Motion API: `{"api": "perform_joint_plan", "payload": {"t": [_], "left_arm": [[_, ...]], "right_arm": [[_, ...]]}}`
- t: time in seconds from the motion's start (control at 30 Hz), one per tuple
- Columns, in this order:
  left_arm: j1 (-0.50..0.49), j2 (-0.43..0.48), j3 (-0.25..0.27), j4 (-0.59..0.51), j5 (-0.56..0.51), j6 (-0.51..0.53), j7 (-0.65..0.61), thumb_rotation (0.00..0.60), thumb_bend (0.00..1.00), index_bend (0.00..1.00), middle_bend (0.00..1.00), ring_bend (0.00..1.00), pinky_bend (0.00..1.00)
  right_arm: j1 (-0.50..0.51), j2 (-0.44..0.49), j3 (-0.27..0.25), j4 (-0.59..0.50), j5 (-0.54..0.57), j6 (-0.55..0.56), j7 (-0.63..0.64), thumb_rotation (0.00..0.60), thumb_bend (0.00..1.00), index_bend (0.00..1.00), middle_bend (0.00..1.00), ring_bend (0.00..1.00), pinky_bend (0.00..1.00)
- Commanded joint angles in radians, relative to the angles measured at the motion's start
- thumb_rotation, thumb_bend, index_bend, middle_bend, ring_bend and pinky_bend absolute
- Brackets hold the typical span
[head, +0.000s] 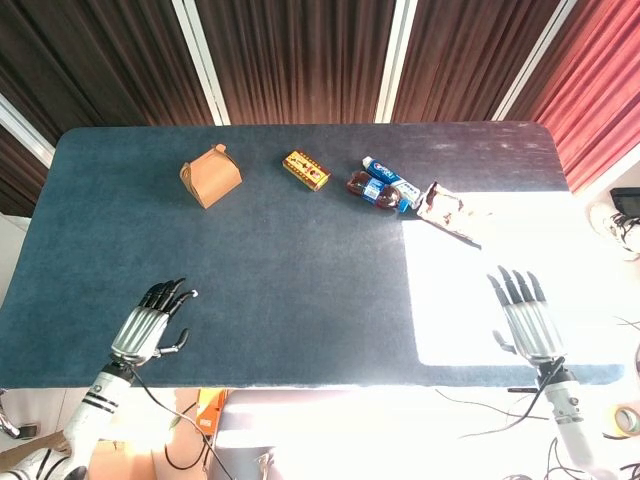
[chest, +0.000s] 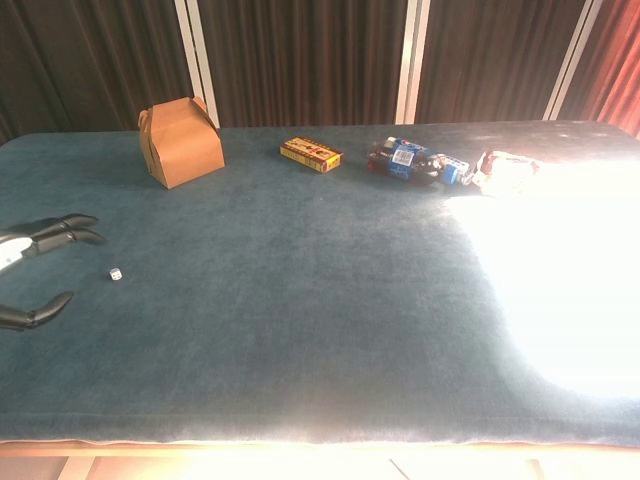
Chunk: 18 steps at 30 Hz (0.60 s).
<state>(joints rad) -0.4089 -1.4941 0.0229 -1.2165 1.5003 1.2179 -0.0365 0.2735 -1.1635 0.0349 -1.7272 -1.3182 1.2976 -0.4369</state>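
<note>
Lying along the far edge of the blue-covered desk (head: 300, 270) are 5 items in a row. 1 brown cardboard gable box (head: 210, 176) with a carry handle, closed, contents not visible, stands nearest the far left corner. 1 small yellow-and-red carton (head: 306, 169), closed, lies flat to its right. 1 dark bottle with a blue label (head: 372, 189) lies on its side, touching 1 blue-and-white toothpaste tube (head: 392, 182) just behind it. 1 crinkled snack packet (head: 446, 209) lies beside them, at the edge of the bright sunlit patch that covers the right part of the desk.

1 small white die (chest: 115, 273) rests on the cloth near the near left corner, just beside the fingertips of the left hand and apart from them; in the head view it shows only as a white speck.

1 left hand (head: 150, 323) sits over the near left corner, holding nothing, fingers spread and thumb set well apart from them.

1 right hand (head: 527, 318) sits over the near right edge inside the sunlit patch, holding nothing, fingers straight and fanned a little apart; the chest view does not show it.

Nothing stands between either hand and the row at the far edge.
</note>
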Motion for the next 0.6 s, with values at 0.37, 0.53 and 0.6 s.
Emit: {"api": "perform_joint_plan", "payload": {"t": [0.37,0.53,0.6], "left_arm": [[0.330,0.272,0.139,-0.214,0.116,0.426,0.036,0.600,0.28,0.00,0.00,0.00,0.09],[0.342,0.295,0.149,-0.212,0.148,0.427,-0.024,0.600,0.27,0.00,0.00,0.00,0.09],[0.345,0.298,0.147,-0.213,0.152,0.423,-0.025,0.600,0.27,0.00,0.00,0.00,0.09]], "right_arm": [[-0.262,-0.007,-0.071,0.220,-0.195,0.382,0.344,0.600,0.23,0.00,0.00,0.00,0.00],[-0.273,-0.008,-0.070,0.236,-0.231,0.394,0.361,0.600,0.23,0.00,0.00,0.00,0.00],[-0.274,-0.007,-0.068,0.235,-0.235,0.392,0.362,0.600,0.23,0.00,0.00,0.00,0.00]]}}
